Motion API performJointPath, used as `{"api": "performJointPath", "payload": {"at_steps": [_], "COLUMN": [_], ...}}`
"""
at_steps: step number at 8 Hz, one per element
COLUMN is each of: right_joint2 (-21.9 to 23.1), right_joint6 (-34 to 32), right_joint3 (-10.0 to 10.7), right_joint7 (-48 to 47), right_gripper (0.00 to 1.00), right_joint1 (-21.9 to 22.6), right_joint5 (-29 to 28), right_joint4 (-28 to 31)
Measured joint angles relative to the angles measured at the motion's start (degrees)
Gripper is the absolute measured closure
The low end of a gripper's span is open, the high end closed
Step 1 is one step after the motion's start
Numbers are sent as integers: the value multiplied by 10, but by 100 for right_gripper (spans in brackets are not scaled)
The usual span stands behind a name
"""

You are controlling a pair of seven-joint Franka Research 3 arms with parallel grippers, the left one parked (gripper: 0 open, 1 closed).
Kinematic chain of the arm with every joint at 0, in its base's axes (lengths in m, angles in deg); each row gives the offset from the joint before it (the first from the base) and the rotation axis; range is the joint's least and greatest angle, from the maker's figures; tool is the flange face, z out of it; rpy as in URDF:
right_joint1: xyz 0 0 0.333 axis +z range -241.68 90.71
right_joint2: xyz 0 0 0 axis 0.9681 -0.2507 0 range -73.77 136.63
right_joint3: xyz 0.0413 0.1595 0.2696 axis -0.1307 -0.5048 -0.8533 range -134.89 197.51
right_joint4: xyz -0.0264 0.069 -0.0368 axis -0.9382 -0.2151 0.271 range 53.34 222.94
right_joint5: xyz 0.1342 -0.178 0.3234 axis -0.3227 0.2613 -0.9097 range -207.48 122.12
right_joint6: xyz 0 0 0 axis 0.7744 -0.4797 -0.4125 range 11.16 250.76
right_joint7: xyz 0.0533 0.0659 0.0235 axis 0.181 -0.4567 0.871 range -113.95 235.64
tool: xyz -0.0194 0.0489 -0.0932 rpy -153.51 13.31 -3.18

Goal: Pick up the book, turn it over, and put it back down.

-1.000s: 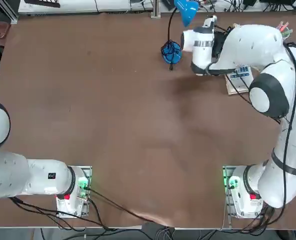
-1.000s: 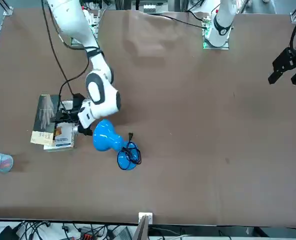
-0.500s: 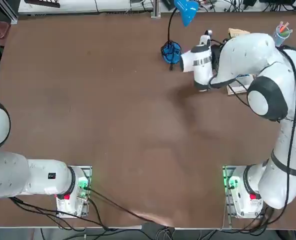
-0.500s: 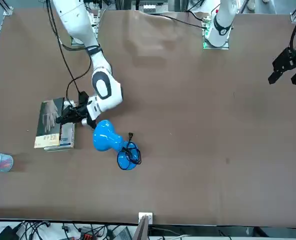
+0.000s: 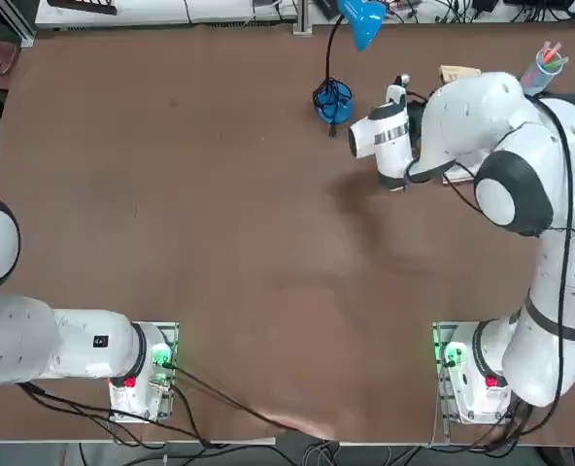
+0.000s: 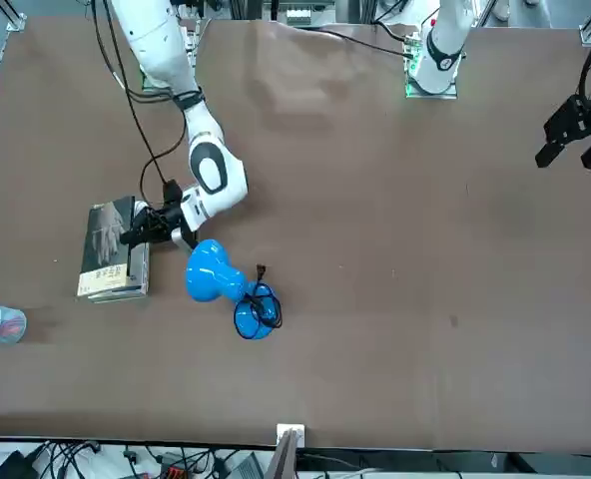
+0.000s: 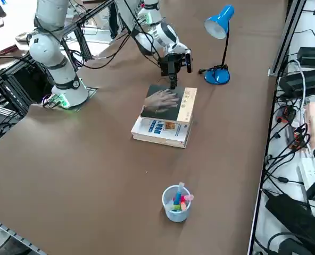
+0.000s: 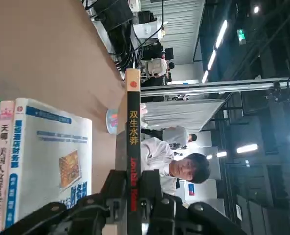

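In the upper middle of the right side view, the right end effector [image 7: 173, 74] is gripping the dark book [image 7: 165, 104] across its spine, so an off-centre hold is probably risking a pivot or slip onto the white book [image 7: 156, 129] during turning.

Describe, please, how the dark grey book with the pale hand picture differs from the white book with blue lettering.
The dark grey book is held in the right gripper, above the table, while the white book lies on other books. The dark grey book's spine is black with yellow and red lettering; the white book's spine is white and blue. Both show a picture on the cover.
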Motion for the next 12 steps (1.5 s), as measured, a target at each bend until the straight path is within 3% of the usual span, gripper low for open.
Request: {"api": "performJointPath", "payload": {"at_steps": [12], "right_joint2": [-57], "right_joint6": [15], "right_joint3": [6], "right_joint7": [-7], "right_gripper": [89], "right_joint1": [-3], "right_joint5": [2], "right_joint4": [0]}}
